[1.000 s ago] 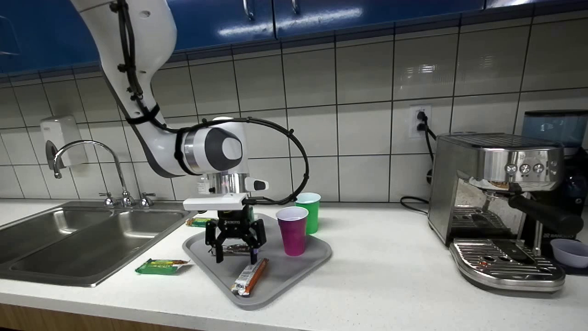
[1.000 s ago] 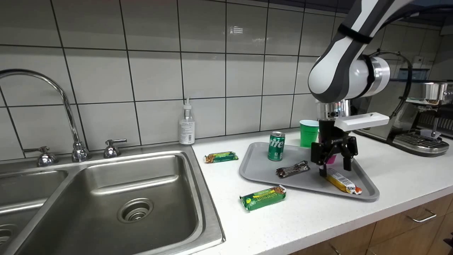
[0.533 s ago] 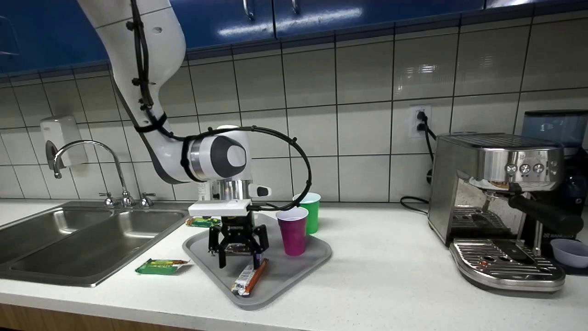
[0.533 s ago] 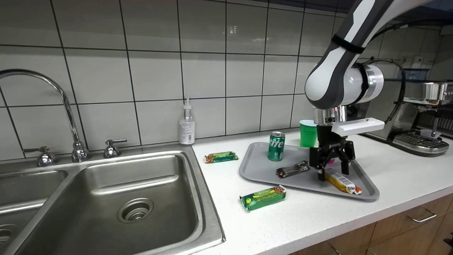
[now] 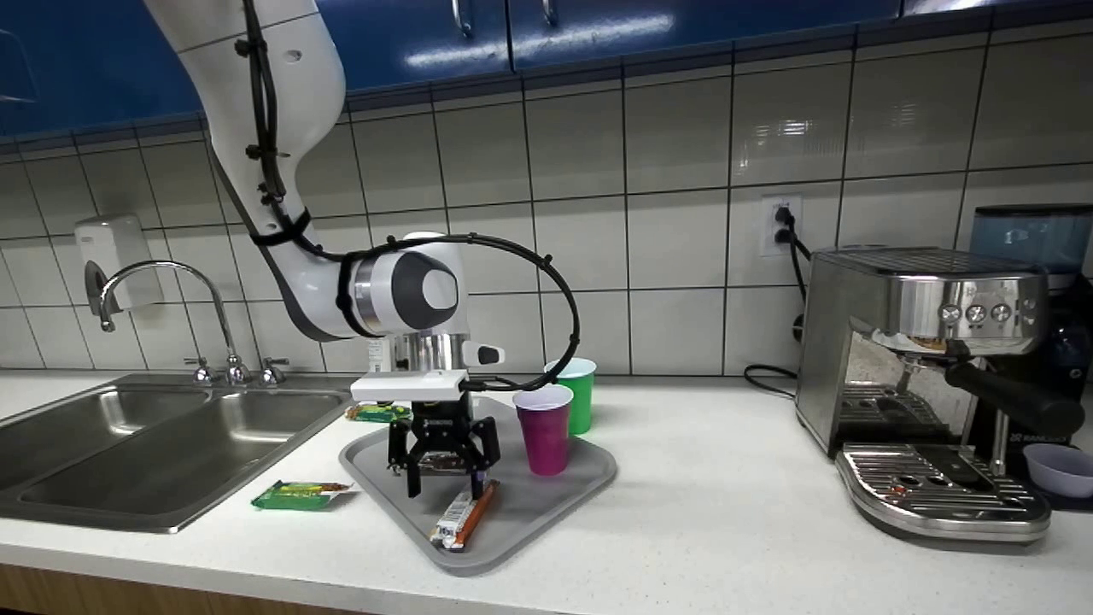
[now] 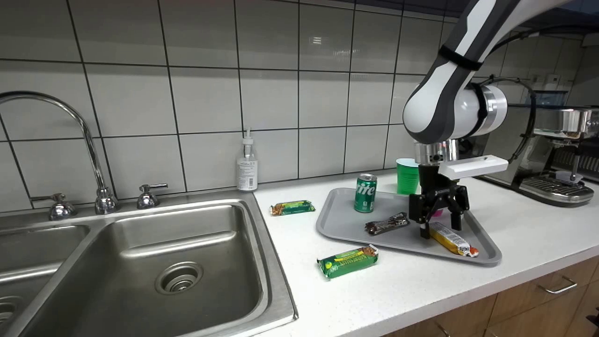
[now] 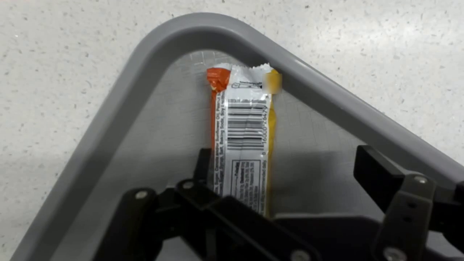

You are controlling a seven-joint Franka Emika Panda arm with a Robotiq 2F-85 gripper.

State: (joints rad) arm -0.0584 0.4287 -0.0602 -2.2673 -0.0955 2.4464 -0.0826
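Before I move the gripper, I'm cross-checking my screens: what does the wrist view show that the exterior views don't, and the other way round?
Only the wrist view: readable barcode digits on the orange-and-yellow bar; outside, they are too small to read.

Only the exterior views: magenta cup, green cup, dark-wrapped bar, two green-wrapped bars, coffee machine and sink; also, in an exterior view, a green can.

Shared: the gray tray, the orange-and-yellow bar lying on it, and the open gripper, not clamped on that bar.

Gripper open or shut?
Open: wrist view shows the gripper with fingers wide apart, tray visible between them beside the snack bar.
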